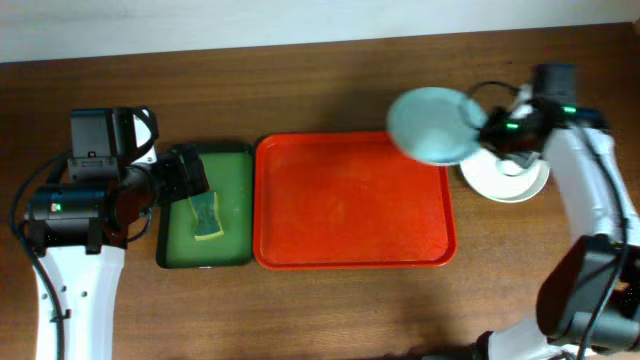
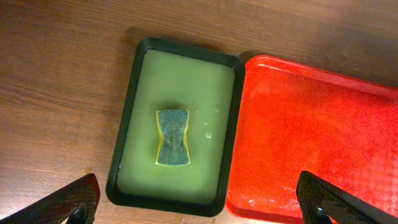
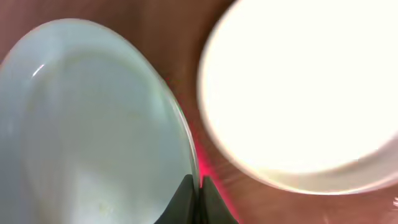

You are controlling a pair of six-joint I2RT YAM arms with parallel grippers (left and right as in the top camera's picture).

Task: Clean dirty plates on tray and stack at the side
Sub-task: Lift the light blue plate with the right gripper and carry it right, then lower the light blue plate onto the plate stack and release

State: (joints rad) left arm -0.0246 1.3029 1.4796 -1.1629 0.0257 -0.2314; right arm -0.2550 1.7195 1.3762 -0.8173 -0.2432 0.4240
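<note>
Pinched in the closed right hand point(image 3: 198, 198) is the rim of one pale mint plate point(image 3: 93, 124). It is held tilted above the table, over the far right corner of the red tray point(image 1: 350, 205). A little nearer and to the right of it, a white stack of plates point(image 1: 505, 178) is set on the table beside the tray. The stack is washed out by glare in the right wrist view, so the number of plates in it cannot be told.

The left hand point(image 1: 188, 175) is spread wide above a dark green tray point(image 2: 180, 50) and nothing is gripped in it. One sponge point(image 2: 172, 138), yellow with a grey-green scouring face, is laid on the pale green floor of that tray. The two trays are set side by side, the green one against the red tray's left edge. A few droplets are seen on the red floor.

Everything is carried by a brown wood-grain table point(image 1: 330, 310). A pale wall point(image 1: 300, 18) is seen along its far edge.
</note>
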